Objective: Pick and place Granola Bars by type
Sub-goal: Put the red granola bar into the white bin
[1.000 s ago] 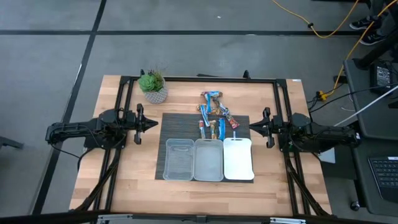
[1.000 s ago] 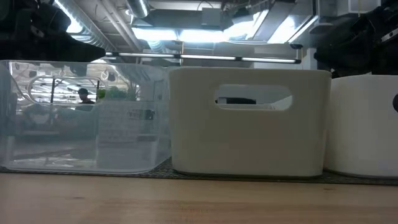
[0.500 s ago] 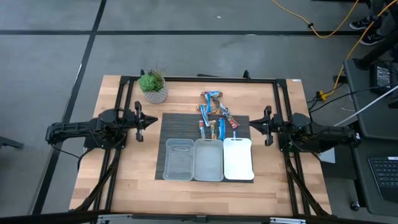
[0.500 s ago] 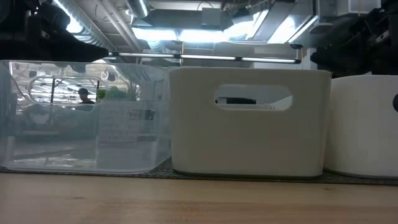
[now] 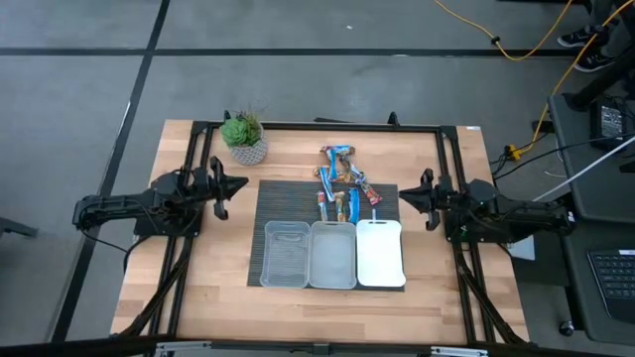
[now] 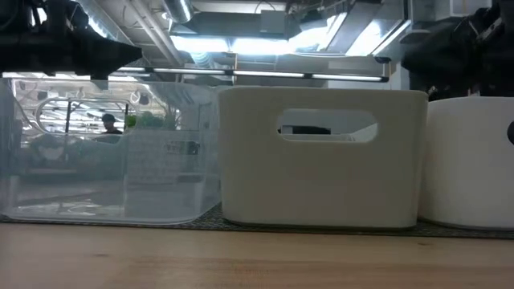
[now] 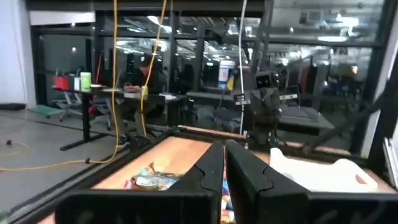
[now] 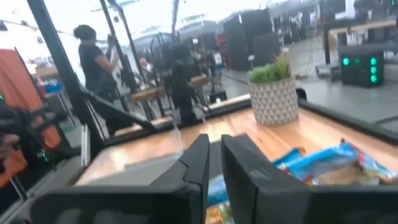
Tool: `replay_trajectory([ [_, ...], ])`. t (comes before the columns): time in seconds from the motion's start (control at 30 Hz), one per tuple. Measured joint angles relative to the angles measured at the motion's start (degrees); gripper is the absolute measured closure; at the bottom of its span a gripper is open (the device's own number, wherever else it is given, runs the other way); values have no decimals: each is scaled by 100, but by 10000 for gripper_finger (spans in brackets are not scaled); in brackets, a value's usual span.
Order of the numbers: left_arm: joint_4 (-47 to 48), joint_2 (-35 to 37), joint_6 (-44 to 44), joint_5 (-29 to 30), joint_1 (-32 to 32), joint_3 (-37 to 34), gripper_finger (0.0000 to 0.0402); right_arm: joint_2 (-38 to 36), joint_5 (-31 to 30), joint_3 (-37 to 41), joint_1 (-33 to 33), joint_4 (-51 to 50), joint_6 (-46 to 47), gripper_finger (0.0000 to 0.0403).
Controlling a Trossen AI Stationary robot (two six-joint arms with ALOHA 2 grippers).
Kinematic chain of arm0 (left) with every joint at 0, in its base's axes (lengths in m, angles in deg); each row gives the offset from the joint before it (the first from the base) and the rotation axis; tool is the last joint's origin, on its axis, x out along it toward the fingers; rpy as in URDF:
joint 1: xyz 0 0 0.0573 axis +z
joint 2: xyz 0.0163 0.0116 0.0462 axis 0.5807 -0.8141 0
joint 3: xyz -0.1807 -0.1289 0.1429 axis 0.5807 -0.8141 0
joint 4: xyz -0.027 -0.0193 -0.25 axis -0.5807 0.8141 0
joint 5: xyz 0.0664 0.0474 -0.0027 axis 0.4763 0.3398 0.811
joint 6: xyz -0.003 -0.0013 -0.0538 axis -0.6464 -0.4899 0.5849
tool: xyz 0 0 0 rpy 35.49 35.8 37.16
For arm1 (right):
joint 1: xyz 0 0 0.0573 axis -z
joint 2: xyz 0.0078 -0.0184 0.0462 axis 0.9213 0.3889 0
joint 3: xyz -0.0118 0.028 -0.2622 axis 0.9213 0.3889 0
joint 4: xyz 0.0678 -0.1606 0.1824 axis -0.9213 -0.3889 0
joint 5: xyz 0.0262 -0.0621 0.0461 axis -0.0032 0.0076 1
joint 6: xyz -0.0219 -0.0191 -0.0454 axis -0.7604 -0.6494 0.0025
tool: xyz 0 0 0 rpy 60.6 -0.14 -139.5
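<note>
Holding both arms at the table's sides | Granola Bars (image 5: 344, 181) heaped behind the three trays (image 5: 333, 254), between grippers | right gripper (image 5: 425, 198) slightly nearer than left gripper (image 5: 224, 190) | left fingers clenched, right fingers slightly open, both empty | my read: no pick begun.

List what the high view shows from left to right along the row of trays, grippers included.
Left gripper → clear tray → frosted middle tray → white tray → right gripper. The granola bars lie behind the trays, so they have no clear place in this row.
</note>
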Motion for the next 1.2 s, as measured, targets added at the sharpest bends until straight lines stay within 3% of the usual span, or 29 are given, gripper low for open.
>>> replay_trajectory([
  [0.17, 31, 0, 406, 32, 0, 0, 392, -2, 44, -4, 0, 559, -85, 357],
  [0.37, 40, 0, 534, 53, -1, 0, 390, 196, 216, -571, 0, 159, -221, 357],
  [0.5, 38, 0, 537, 216, -2, 0, 391, 750, 128, -1630, -1, -1058, -487, 357],
  [0.63, 38, 0, 537, 345, -4, 0, 389, 1812, -297, -3110, 0, -2926, -677, 357],
  [0.73, 38, 0, 536, 452, -4, 0, 390, 2649, -296, -4145, 0, -3671, -1073, 357],
  [0.97, 38, 0, 531, 482, -4, 0, 393, 3896, -333, -5748, 0, -3881, -1814, 357],
  [1.2, 38, 0, 534, 471, -4, 0, 391, 4457, -1706, -6040, 7, -3964, -1291, 356],
])
